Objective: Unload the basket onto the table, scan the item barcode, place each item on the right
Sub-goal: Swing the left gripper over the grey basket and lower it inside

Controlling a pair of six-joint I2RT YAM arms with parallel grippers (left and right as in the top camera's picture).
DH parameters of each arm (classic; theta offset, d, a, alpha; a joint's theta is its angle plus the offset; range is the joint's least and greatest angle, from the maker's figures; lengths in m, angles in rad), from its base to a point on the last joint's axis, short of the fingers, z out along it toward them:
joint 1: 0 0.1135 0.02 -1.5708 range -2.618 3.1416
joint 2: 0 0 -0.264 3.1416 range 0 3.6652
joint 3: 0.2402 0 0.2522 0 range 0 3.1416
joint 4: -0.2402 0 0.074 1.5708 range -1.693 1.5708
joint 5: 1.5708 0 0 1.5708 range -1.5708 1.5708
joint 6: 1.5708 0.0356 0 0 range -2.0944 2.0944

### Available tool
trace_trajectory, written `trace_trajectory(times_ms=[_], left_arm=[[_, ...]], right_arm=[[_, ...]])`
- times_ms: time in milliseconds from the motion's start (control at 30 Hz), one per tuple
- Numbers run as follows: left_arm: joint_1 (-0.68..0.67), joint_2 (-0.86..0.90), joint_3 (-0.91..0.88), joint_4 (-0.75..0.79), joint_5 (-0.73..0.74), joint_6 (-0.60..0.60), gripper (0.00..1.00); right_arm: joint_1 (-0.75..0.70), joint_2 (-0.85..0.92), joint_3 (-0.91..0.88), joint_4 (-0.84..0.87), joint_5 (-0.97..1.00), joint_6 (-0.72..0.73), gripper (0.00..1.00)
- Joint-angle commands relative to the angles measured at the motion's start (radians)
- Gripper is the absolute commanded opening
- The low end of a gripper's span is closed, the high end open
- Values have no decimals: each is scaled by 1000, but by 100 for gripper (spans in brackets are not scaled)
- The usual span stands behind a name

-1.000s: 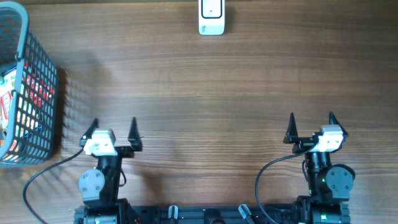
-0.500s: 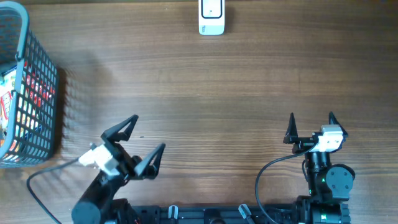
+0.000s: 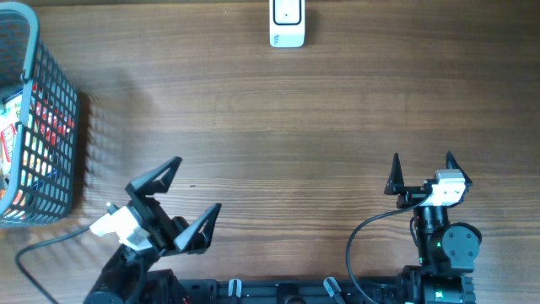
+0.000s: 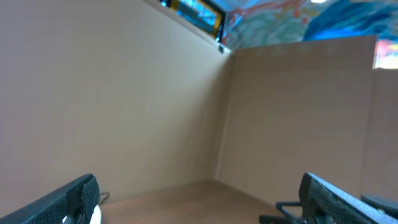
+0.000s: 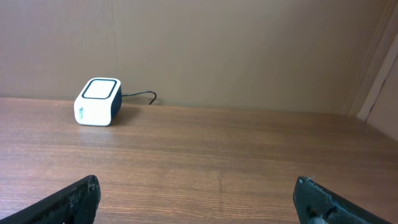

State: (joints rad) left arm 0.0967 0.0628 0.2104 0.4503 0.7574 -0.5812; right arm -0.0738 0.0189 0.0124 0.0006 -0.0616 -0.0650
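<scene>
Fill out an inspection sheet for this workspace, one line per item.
Surface: brown wood-grain table, no spills seen.
Job's things: white box-shaped barcode scanner at the far edge; colourful packaged items inside the dark wire-mesh basket at the left.
Clutter: nothing seen.
Grippers: left gripper open, empty, turned at an angle; right gripper open, empty, pointing at the far edge.
Cables: black right arm cable loops on the table; black left arm cable; thin scanner lead.
Surroundings: plain beige walls; colourful picture high up.
</scene>
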Motion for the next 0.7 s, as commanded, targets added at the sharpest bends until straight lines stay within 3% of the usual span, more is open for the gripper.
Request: trace_trajectory(times_ms=[0,167,267,333,467,533,667], left_arm=[[35,103,196,-158,-69,121,100],[74,359,584,-718,-89,301,100],[74,502,756,-936,15,349,100],[74,576,827,-1003,83,350,100],[74,637,877,-966,68,331,100],[74,679,933,-1003,6,298,100],[74,831,1167,-1248,-237,282,100]], right_arm=[[-5,-11,-7,1,10,15,100],[-5,-11,-7,1,10,15,100],[-5,-11,-7,1,10,15,100],[-5,-11,-7,1,10,15,100],[-5,-11,-7,1,10,15,100],[-5,-11,-7,1,10,15,100],[-5,-11,-7,1,10,15,100]])
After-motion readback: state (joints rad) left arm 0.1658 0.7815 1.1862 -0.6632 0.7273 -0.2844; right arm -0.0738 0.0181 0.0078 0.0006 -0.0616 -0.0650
